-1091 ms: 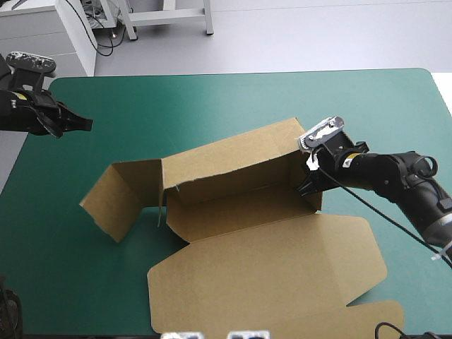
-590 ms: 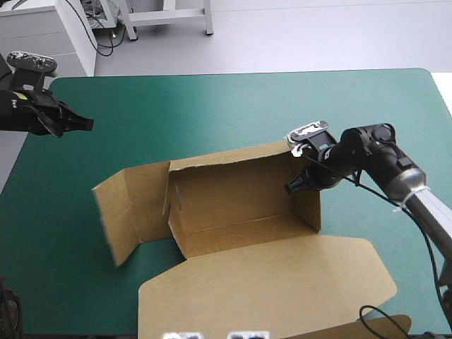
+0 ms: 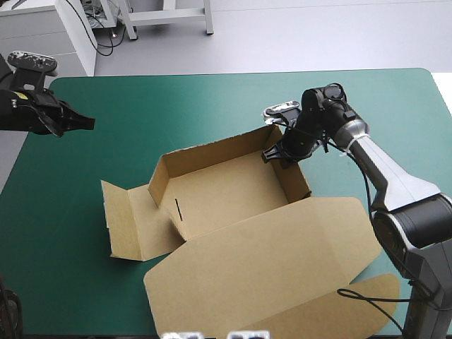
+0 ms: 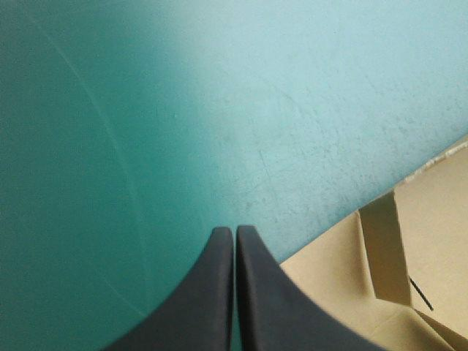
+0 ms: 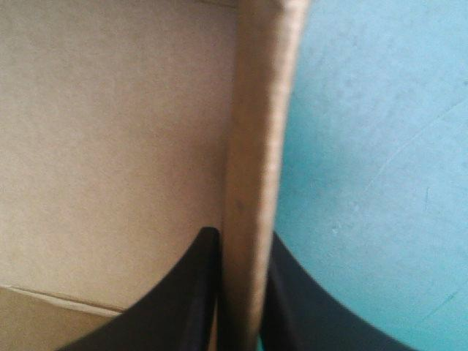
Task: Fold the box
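The brown box [image 3: 226, 198] lies mid-table as an open tray, with its far wall and right wall [image 3: 293, 180] raised. Its left flap [image 3: 127, 226] lies flat, and the big lid [image 3: 268, 268] lies flat toward the front. My right gripper [image 3: 277, 155] is at the box's far right corner. In the right wrist view the right gripper [image 5: 245, 292] is slightly open around the upright wall edge [image 5: 256, 146], one finger on each side. My left gripper [image 3: 83, 123] hangs shut over the cover's far left, holding nothing. In the left wrist view the left gripper [image 4: 234, 232] points at bare cover, with the box [image 4: 424, 241] off to one side.
The teal-green cover [image 3: 176, 106] shows bare beyond the box and to its left. The lid's tuck flap [image 3: 374, 304] reaches the front right edge of the table.
My right gripper has swung toward the far side and leftward with the box's corner in it. The box has turned, and its left flap now lies flatter. The left arm has stayed put.
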